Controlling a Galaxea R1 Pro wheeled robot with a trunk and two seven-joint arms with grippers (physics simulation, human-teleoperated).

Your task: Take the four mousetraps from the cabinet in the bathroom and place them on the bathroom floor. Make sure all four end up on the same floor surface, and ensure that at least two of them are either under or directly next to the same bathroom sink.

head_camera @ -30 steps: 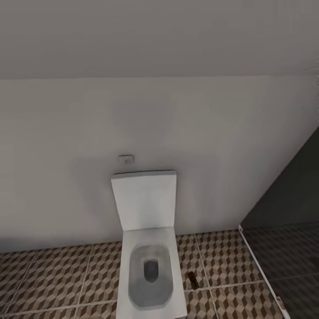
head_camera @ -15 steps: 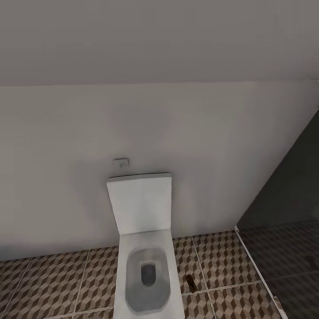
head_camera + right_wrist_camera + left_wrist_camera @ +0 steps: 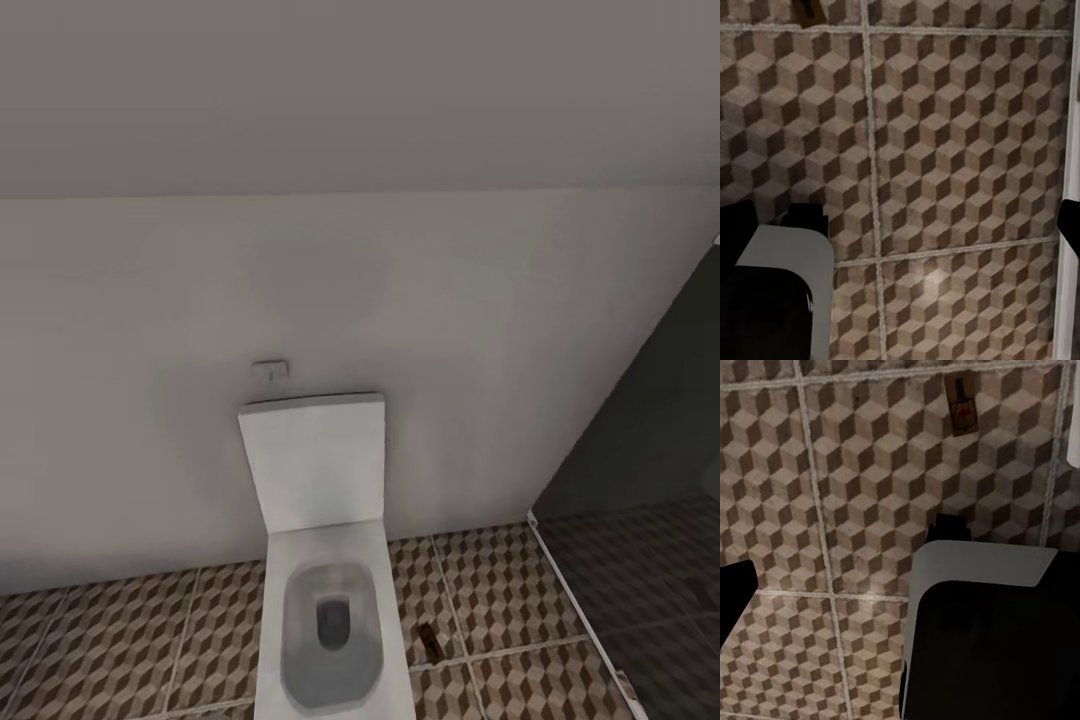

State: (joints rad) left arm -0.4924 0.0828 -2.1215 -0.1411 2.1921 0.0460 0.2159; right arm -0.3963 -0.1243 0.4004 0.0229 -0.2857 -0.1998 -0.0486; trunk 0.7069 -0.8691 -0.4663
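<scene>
Head view: I see one mousetrap [image 3: 429, 637] lying flat on the bathroom floor [image 3: 500, 590], just right of the white toilet [image 3: 325, 560]. Left wrist view: a mousetrap [image 3: 961, 405] on the tiles. I cannot tell either gripper's state.

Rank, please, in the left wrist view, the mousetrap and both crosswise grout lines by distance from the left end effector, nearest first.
1. Near grout line, by the left end effector.
2. Mousetrap, on the tile ahead.
3. Far grout line, just past it.
</scene>
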